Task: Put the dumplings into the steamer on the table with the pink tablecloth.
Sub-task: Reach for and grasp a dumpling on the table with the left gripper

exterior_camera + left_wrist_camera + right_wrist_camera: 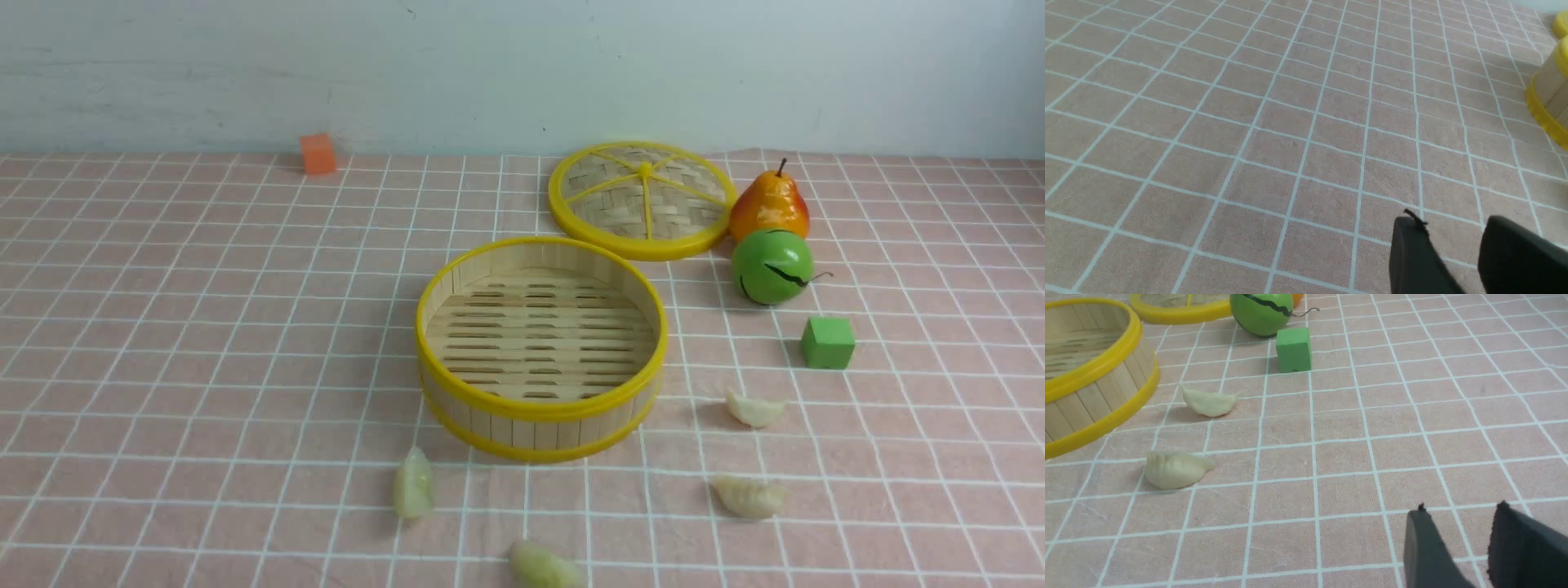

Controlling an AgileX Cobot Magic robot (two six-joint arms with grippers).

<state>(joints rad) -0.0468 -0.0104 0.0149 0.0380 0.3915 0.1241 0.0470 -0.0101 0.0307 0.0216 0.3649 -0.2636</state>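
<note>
Bamboo steamer (540, 406) lidless for loading, nothing inside, ahead of right claw (1459, 510). Four dumplings (1175, 470) loose on pink tablecloth (1372, 428) between. Both claws parted, empty, ready to pick; left claw (1449, 223) over bare cloth.

Woven lid (639, 200), pear (768, 204), green striped fruit (771, 266), green cube (828, 342) — orange cube (317, 153) by wall (522, 65)
</note>
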